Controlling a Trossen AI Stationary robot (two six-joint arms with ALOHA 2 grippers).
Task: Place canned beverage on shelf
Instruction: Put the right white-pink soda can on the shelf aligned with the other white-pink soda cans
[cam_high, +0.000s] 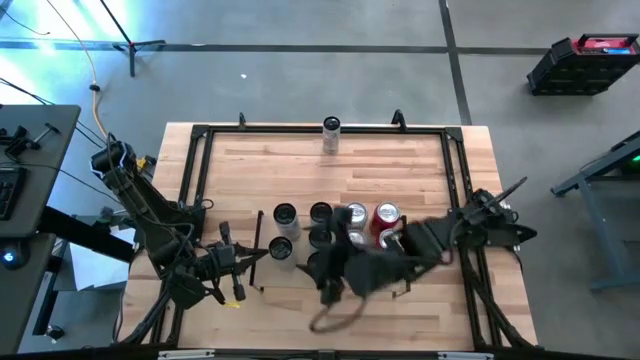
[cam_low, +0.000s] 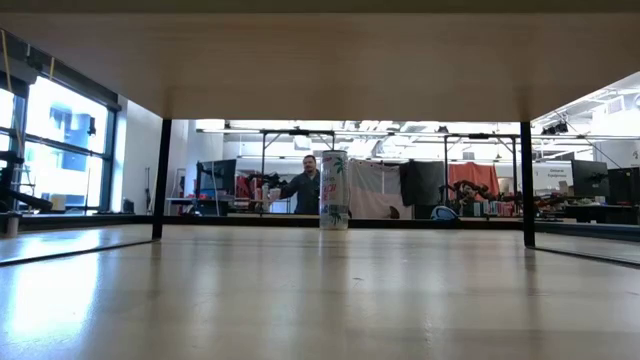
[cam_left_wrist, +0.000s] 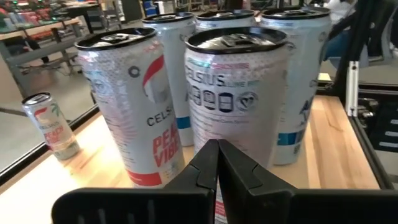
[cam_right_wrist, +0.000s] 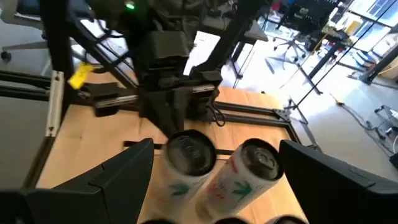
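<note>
Several tall white drink cans (cam_high: 320, 228) stand close together on the shelf, a light-wood bay with a thin black rail (cam_high: 259, 228) on its left side. My left gripper (cam_high: 258, 258) is shut and points level at the cluster from the table's left. Its tips (cam_left_wrist: 217, 152) are right in front of the nearest can (cam_left_wrist: 236, 93). My right gripper (cam_high: 335, 275) hovers open over the cluster's near side. Its two fingers stand wide apart above two can tops (cam_right_wrist: 189, 155) (cam_right_wrist: 255, 165) and hold nothing. My left gripper has its shut fingertips (cam_left_wrist: 208, 162) against or just short of the lower wall of the nearest can, coming level from the table's left. The fingers hide the spot, so I cannot tell whether they touch. The can stands upright on the wood.
One more can (cam_high: 330, 135) stands alone at the table's far edge, also in the low view (cam_low: 333, 190). A larger black frame (cam_high: 200, 180) edges the whole tabletop. Bare wood lies between the cluster and the far edge. A person (cam_low: 310, 185) stands in the room beyond.
</note>
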